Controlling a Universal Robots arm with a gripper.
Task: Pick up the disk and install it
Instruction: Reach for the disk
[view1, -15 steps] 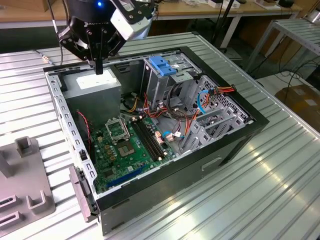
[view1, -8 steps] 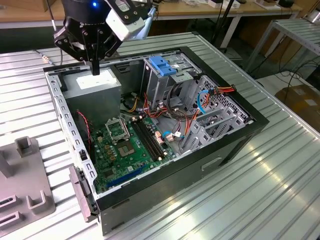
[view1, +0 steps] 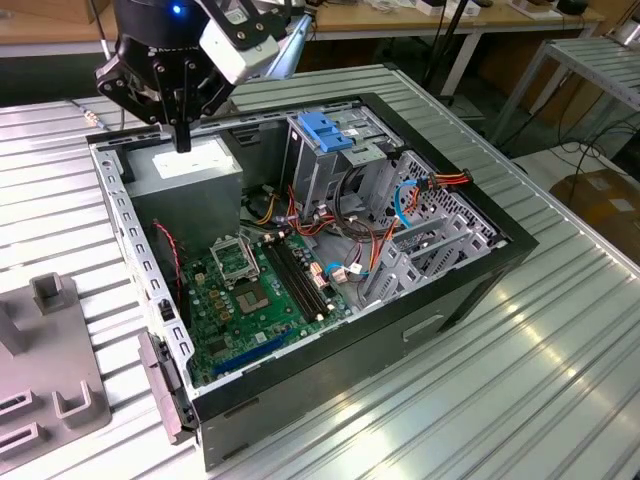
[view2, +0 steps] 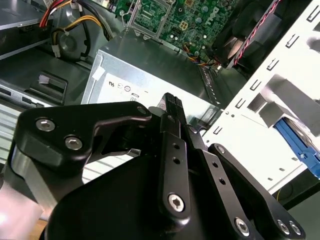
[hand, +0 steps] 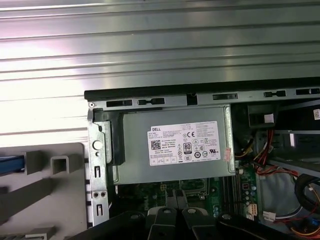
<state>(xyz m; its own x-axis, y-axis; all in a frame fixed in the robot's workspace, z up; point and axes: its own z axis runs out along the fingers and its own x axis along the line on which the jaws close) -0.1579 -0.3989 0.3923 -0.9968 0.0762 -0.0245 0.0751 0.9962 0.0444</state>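
Observation:
My gripper (view1: 183, 138) hangs over the back corner of the open computer case (view1: 470, 290), at the exterior view's left. It is just above the grey power supply box with a white sticker (view1: 190, 172). Its black fingers are shut together with nothing between them, as both wrist views show (view2: 171, 102) (hand: 176, 202). A blue strip (hand: 10, 164) lies on the grey fixture (hand: 55, 195) beside the case, and a blue piece (view2: 296, 145) shows past the case's perforated wall. I cannot tell whether either is the disk.
Inside the case are a green motherboard (view1: 250, 290), a tall metal drive cage with a blue plastic top (view1: 325, 130) and bundles of coloured cables (view1: 420, 200). A grey fixture with upright holders (view1: 50, 380) stands on the ribbed metal table (view1: 540, 380) at the exterior view's left.

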